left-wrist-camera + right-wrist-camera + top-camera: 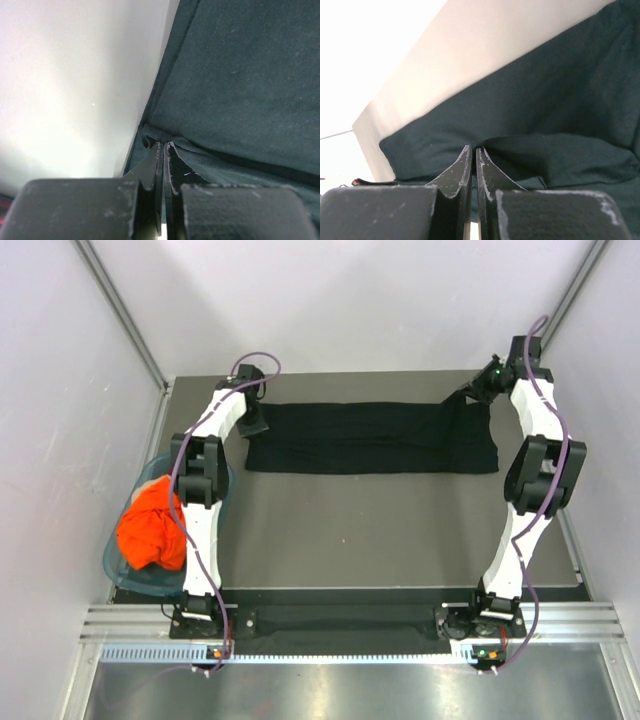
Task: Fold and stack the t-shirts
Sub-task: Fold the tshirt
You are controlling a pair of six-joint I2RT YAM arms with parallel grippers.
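The black t-shirt (pixel 370 437) lies folded in a long band across the far part of the table. My left gripper (pixel 252 425) is shut on its far left edge; the left wrist view shows the cloth (pixel 240 75) pinched at the fingertips (pixel 164 145). My right gripper (pixel 470 392) is shut on the shirt's far right corner and lifts it a little; the right wrist view shows a fold of cloth (pixel 560 110) at the tips (pixel 474 148). The orange t-shirt (pixel 152 528) lies crumpled in the basket at the left.
The teal plastic basket (pixel 118 560) hangs over the table's left edge beside the left arm. White walls close in the back and sides. A metal rail runs along the near edge.
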